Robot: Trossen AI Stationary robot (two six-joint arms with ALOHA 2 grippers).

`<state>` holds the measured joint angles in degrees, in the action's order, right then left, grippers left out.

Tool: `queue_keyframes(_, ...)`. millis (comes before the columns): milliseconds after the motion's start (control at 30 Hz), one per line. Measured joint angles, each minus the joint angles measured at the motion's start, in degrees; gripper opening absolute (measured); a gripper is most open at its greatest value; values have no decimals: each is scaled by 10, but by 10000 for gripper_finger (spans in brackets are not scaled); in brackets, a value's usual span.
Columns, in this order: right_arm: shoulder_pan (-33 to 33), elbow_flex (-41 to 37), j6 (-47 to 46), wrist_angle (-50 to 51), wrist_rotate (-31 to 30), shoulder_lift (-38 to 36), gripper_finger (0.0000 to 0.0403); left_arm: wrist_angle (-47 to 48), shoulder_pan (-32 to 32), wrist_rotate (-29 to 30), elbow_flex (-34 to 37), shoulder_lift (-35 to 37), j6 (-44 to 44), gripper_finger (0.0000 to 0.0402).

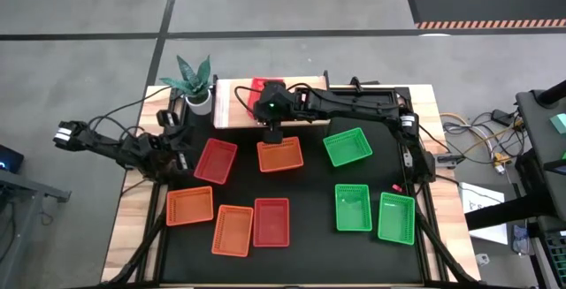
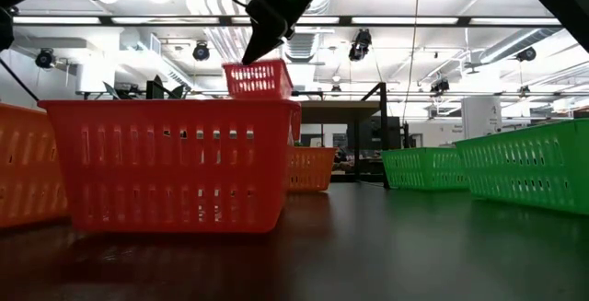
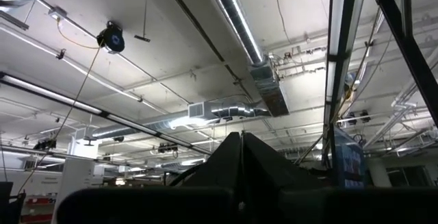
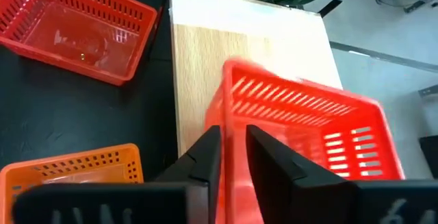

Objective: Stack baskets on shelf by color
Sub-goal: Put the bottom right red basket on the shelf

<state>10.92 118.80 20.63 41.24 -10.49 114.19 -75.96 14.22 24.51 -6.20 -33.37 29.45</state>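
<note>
A red basket (image 4: 301,131), empty, is gripped by its near wall in the right gripper (image 4: 233,155) above the wooden shelf (image 4: 205,59). Other empty baskets are spread over the black tabletop (image 1: 309,192). The left gripper (image 1: 66,134) is parked at the tabletop's left edge; whether its jaws are clenched cannot be told.

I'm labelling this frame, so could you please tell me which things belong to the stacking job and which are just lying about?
Job:
- red basket held in the right pincer over the shelf
- two more red baskets, three orange baskets, three green baskets on the black table

Lying about:
- potted plant
- left pincer, waiting at the table's left edge
</note>
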Motion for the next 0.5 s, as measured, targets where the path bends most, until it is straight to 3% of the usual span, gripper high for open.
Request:
queue_keyframes(200, 0, 9, -3, 21, -1, -5, 90, 1, 0, 0, 0, 4, 0, 0)
queue_keyframes(500, -3, 81, -16, 142, -6, -35, 66, 3, 0, 0, 0, 3, 0, 0)
